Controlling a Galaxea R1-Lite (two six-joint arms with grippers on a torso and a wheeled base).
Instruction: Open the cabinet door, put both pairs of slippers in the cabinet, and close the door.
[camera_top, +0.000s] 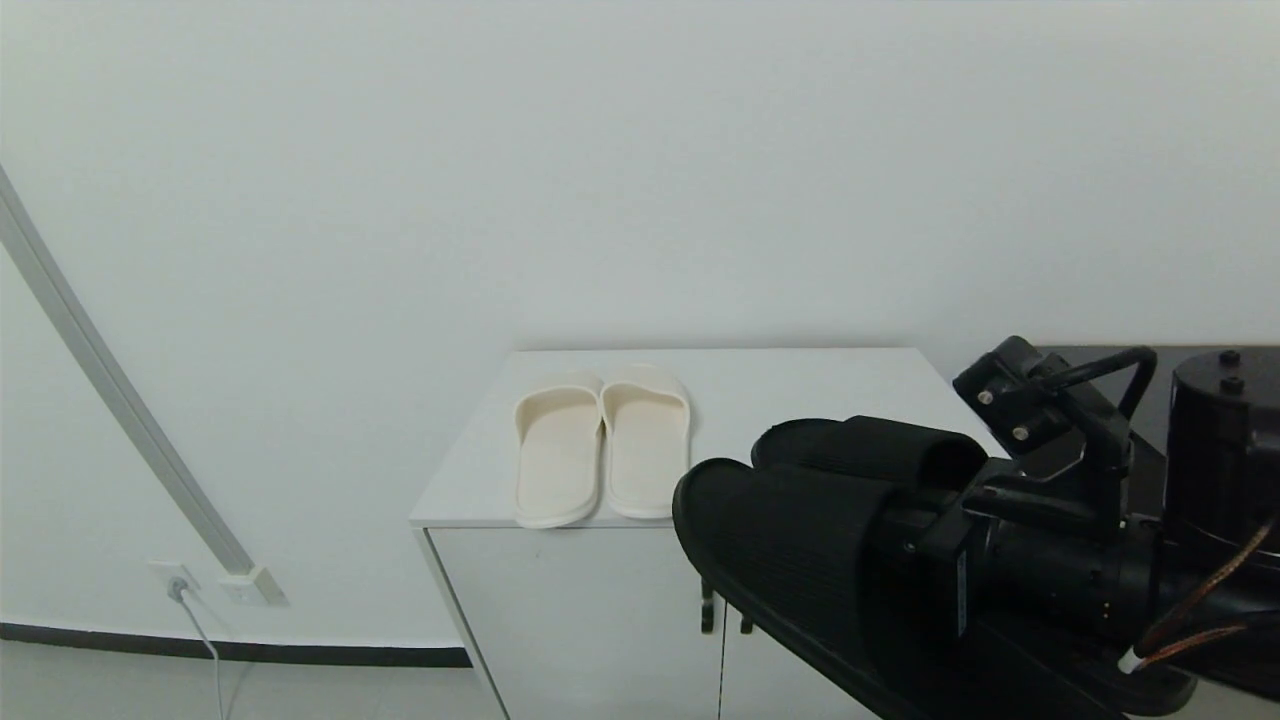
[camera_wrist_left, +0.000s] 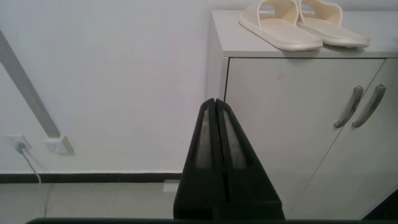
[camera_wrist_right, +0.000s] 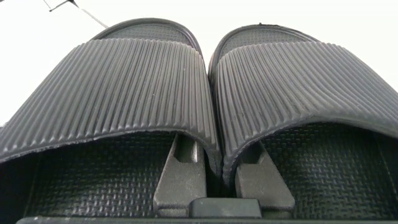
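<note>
Two pairs logged. Left gripper (camera_wrist_left: 215, 124) sits low, left of the cabinet (camera_top: 560, 610), its fingers pressed together with nothing between them. Cream slippers (camera_top: 602, 445) lie side by side on the cabinet top, left of centre, heels at its near edge. Both doors look shut; handles (camera_wrist_left: 360, 106) meet at the centre seam. Black slippers (camera_top: 800, 530) hang near and right, partly in front of the handles, held by the right gripper (camera_wrist_right: 219, 177): one finger under each strap, pinching the two inner walls together.

Risks, my judgement:
- The grip is on soft walls only, so the pair may sag or slide out.
- The pair crowds the handles, so a swinging door could strike it.
- A knock could tip the cream pair off.
</note>
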